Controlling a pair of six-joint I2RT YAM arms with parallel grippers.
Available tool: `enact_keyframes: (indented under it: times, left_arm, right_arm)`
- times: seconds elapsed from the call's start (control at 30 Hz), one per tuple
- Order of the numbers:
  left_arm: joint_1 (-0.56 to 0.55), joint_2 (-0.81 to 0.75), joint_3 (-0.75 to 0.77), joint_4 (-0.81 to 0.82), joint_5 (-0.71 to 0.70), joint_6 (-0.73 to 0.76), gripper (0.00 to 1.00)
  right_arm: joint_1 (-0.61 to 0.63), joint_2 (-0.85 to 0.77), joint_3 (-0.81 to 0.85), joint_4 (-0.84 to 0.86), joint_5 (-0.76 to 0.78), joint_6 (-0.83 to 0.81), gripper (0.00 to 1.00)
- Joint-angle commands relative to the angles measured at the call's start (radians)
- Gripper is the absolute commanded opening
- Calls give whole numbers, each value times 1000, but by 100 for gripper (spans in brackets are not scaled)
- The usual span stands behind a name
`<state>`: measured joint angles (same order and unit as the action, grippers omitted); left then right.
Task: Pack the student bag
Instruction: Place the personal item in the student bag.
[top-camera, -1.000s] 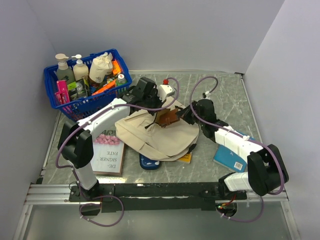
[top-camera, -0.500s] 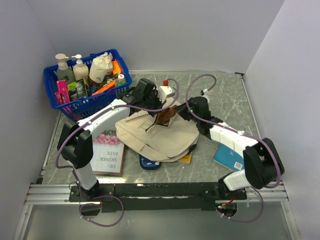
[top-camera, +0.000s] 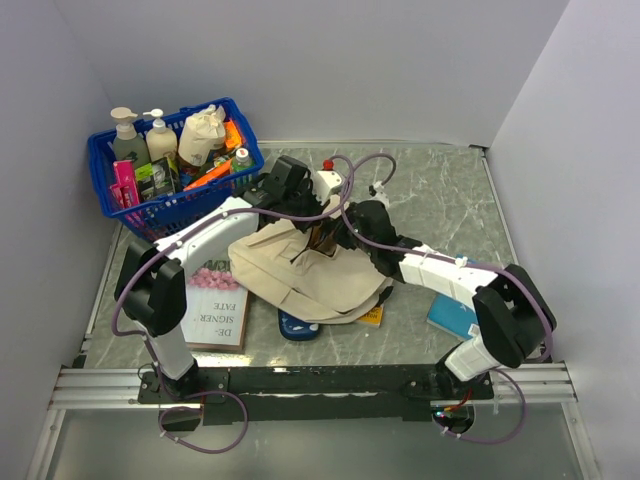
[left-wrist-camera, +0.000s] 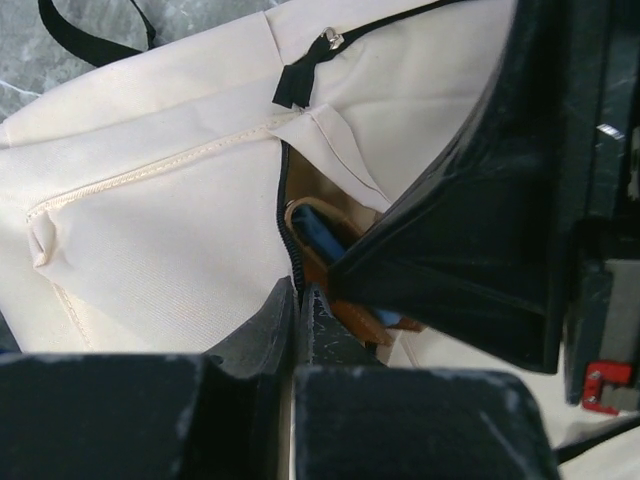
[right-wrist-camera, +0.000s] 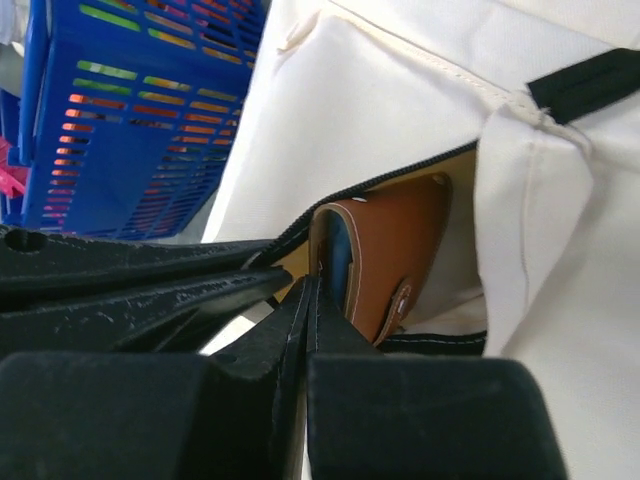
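Since a second ago the right gripper has swung leftward, carrying the brown case from above the student bag into its zipped opening. The left arm has not moved. The bag lies at the middle of the table. The right forearm stretches low across the bag's right side, fingers pressed together on the case's edge. The left gripper reaches down from the far side, pinched on the bag's zipper edge.
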<state>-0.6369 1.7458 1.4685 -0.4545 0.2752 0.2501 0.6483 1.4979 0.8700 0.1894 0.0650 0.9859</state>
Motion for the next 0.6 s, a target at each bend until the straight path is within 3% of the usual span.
enact_keyframes:
  times: [0.0,0.33,0.57]
  left_arm:
    - [-17,-23,56,48,75,-28,1]
    - [-18,-19,59,45,76,-26,1]
    - [-18,-2,76,36,91,-28,1]
  right_arm:
    - [10,-30,-69,-163,39,-10,0]
    - [-39,-9,-167,-235,4,13,0]
    - [-38,76,-128,-67,-96,-10,0]
